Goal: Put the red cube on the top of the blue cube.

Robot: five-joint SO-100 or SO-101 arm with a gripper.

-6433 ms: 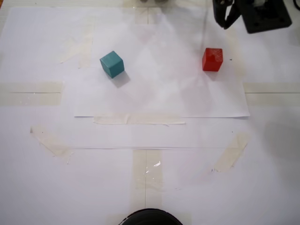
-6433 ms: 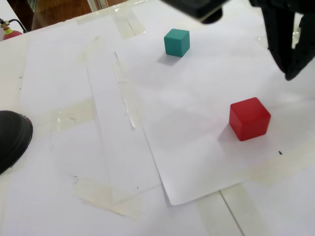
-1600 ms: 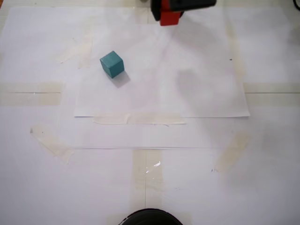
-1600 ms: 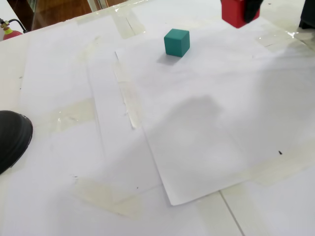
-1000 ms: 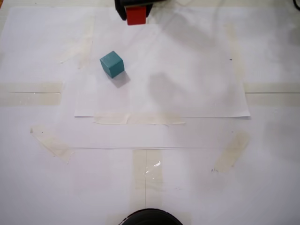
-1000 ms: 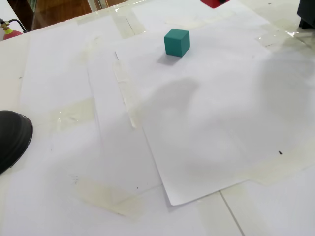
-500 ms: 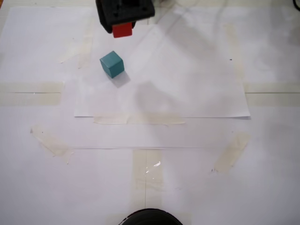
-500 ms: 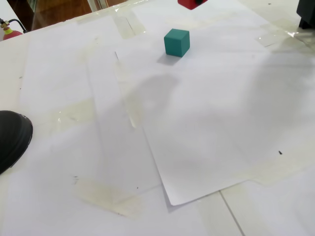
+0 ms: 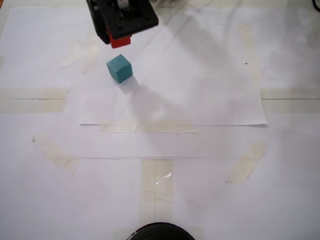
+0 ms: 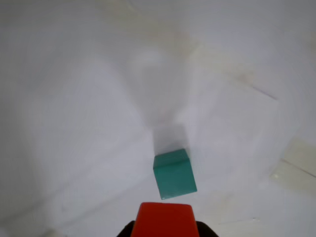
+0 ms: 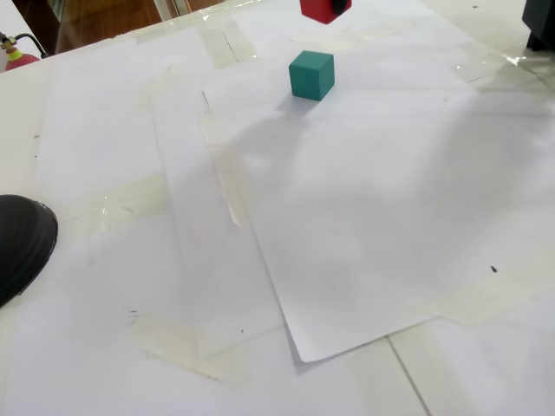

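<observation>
The black pincer point(image 9: 120, 39) is clamped on the small matte bright red cube point(image 9: 120, 40), holding it in the air above the white paper-covered surface point(image 9: 200, 150) near its far edge. The small matte teal cube point(image 9: 119, 68) rests on a taped white paper sheet point(image 9: 200, 100), close to that sheet's far left corner in a fixed view. In the wrist view the red cube point(image 10: 164, 220) sits just short of the teal cube point(image 10: 174, 174), not touching.

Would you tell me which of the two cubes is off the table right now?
The red cube, held aloft in the gripper; the teal cube rests on the paper.
</observation>
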